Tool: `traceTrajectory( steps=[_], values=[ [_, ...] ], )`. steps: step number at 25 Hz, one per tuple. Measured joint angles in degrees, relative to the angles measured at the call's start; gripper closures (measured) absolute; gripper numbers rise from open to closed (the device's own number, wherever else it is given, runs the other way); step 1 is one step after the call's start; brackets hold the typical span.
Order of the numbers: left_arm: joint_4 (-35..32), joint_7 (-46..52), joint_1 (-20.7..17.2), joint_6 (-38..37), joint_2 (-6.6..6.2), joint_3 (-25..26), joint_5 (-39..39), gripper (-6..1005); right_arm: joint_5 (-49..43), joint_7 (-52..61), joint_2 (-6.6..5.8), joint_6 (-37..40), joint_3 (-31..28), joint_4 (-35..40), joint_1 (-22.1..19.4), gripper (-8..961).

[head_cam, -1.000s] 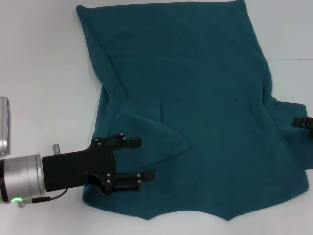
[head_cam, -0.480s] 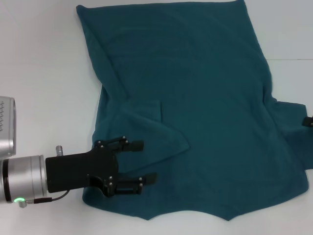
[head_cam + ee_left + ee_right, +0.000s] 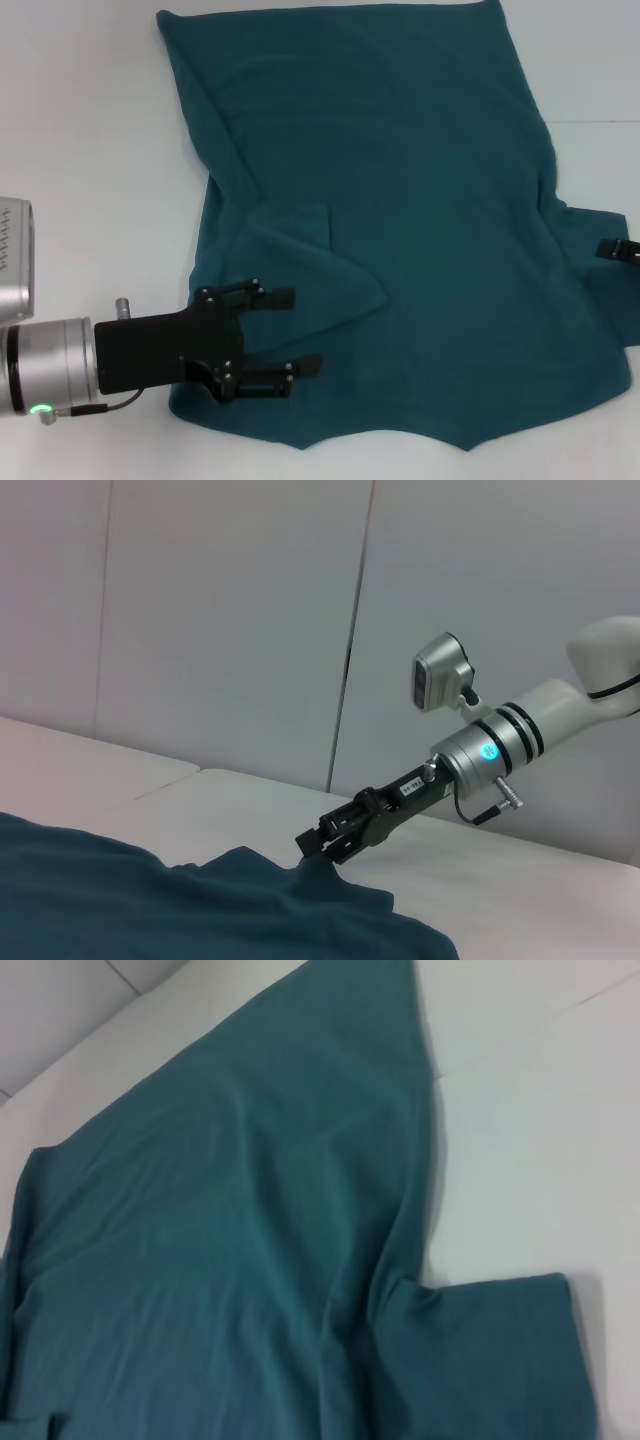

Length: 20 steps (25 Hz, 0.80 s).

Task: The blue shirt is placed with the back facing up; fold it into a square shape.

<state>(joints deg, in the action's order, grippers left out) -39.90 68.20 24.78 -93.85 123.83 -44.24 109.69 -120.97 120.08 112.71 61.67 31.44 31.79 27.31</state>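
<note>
I see no writing or brand on the blue shirt point(image 3: 400, 230); it is plain all over. There is a small white label on the right arm point(image 3: 500, 745) in the left wrist view, but it is too tiny for me to read.

The blue shirt lies spread out flat on the white table point(image 3: 90, 130). One sleeve on my left side is folded in onto the body. The other sleeve sticks out on the right.

My left gripper point(image 3: 296, 333) is over the near left corner of the shirt. Its two fingers point(image 3: 278, 297) are spread apart with cloth showing between them, and they pinch nothing.

My right gripper point(image 3: 606, 249) is at the right sleeve, right on the cloth. I cannot tell if its fingers are apart or together.

Since a moment ago, the left gripper has hardly moved. The right gripper pulled back toward the edge and has now come in again.
</note>
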Motion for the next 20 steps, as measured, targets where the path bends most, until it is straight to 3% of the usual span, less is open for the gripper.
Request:
traceTrajectory(
  steps=[6,12,15,20],
  values=[
    [0.0,0.0,0.0,0.36,0.01,0.19,0.0,153,0.36,-2.13,0.5,-0.29,-1.26,0.05,-0.12,118],
    [0.0,0.0,0.0,0.53,0.01,0.21,0.0,153,0.57,-2.35,0.71,-0.28,-1.66,0.03,-0.28,339],
    [0.0,0.0,0.0,0.69,0.01,0.25,0.0,153,2.52,-4.23,0.91,-0.2,-1.88,0.02,-0.69,580],
    [0.0,0.31,-0.02,1.19,0.01,0.23,-0.06,153,7.38,-7.92,1.82,-0.49,-2.55,-0.06,-1.64,692]
  ],
)
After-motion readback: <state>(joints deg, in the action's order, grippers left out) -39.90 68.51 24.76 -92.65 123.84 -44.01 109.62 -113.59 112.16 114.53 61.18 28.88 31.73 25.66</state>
